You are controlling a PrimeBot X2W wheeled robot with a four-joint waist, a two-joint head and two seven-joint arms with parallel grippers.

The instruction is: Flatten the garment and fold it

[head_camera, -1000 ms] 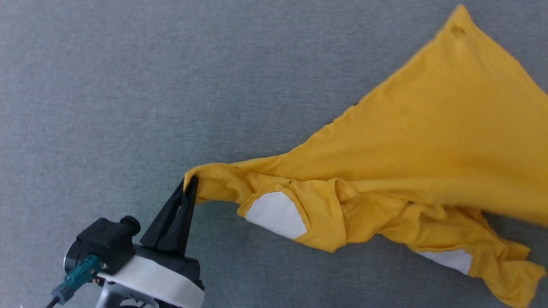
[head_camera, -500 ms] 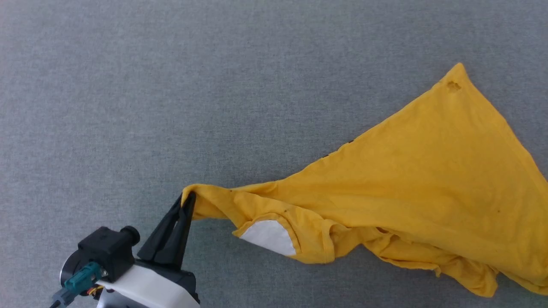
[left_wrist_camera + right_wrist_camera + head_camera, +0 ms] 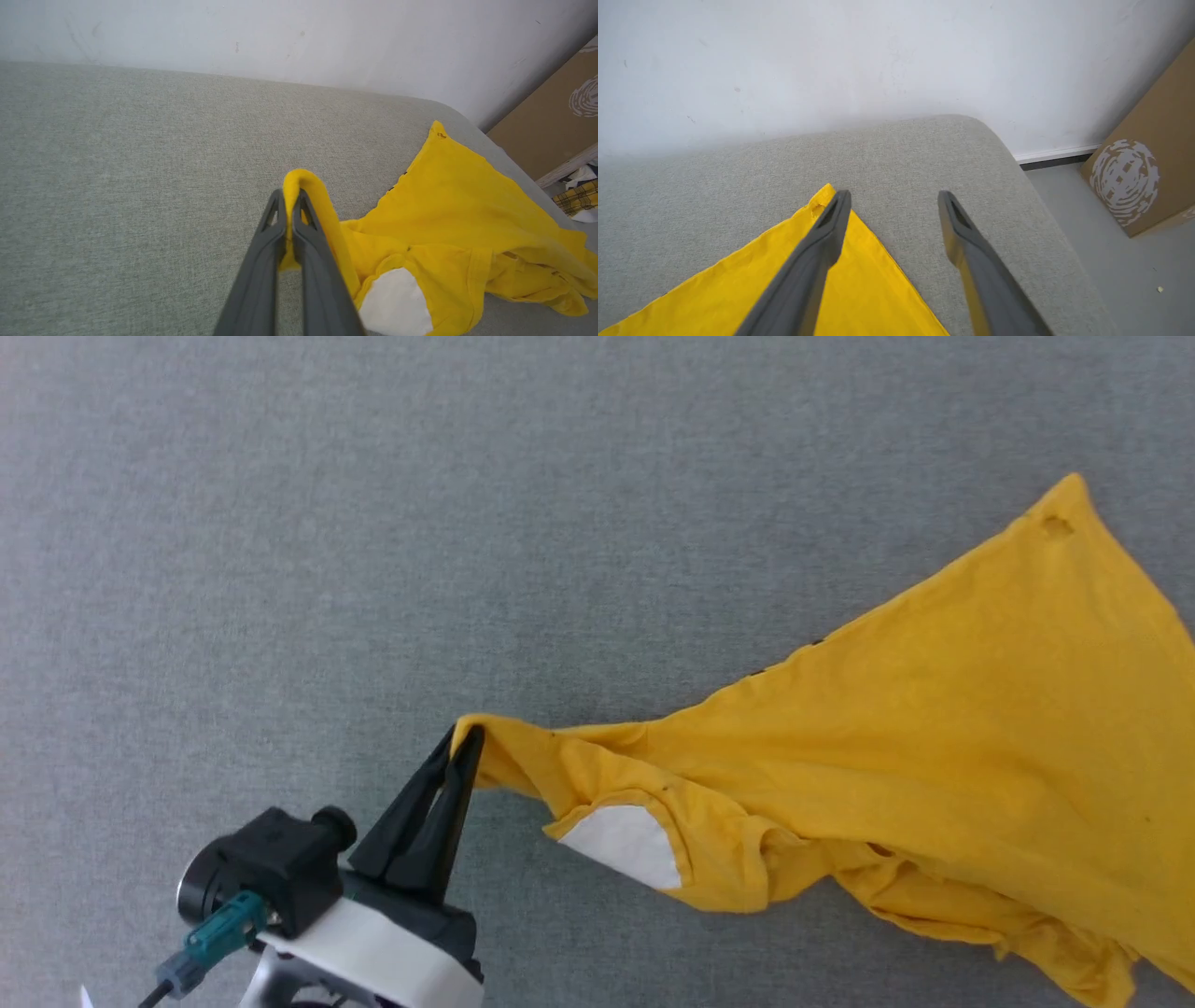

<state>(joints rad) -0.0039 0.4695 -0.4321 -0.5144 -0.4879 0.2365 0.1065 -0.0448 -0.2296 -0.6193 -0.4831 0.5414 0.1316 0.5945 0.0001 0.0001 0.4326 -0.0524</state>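
We hold a yellow T-shirt [image 3: 934, 756].
Our left gripper [image 3: 464, 739] pinches its edge; our right gripper [image 3: 894, 198] stands wide open over a corner, empty.

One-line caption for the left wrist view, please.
Left claw shut on a fold of the bright yellow short-sleeved T-shirt, white patch showing, the rest lying rumpled on a grey fabric surface.
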